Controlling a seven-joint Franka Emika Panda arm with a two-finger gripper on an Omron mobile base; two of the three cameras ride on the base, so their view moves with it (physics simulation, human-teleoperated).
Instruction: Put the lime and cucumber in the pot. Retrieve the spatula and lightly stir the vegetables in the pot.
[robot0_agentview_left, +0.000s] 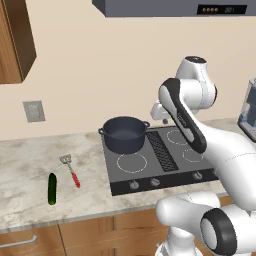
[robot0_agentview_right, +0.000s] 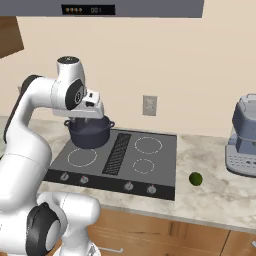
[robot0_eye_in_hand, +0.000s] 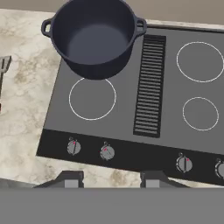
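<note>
The pot (robot0_agentview_left: 124, 134) sits on the rear left burner of the cooktop (robot0_eye_in_hand: 175, 109), and in the hand view its inside looks bare – nothing has gone in yet. The cucumber (robot0_agentview_left: 52, 188) lies on the surface (robot0_agentview_left: 30, 165) well to the left of the cooktop, with the spatula (robot0_agentview_left: 71, 170) just beside it, red handle toward the front edge, the two apart. The lime (robot0_agentview_right: 196, 178) rests on the other side, on the surface to the right of the cooktop, near a grey appliance (robot0_agentview_right: 242, 135).

The tool (robot0_eye_in_hand: 111, 180) hangs above the cooktop, looking down on the knobs and burners; its tips stand partly apart with nothing between them (a narrow-to-middling gap, empty).

What could go wrong, as I judge it – both vegetables are round and lie loose, so jaws closing off-centre could send the lime rolling toward the surface's edge, or spin the cucumber. The spatula lies close enough to the cucumber that a sloppy reach for one may knock the other. A long cucumber dropped across the pot's rim could also tip out
</note>
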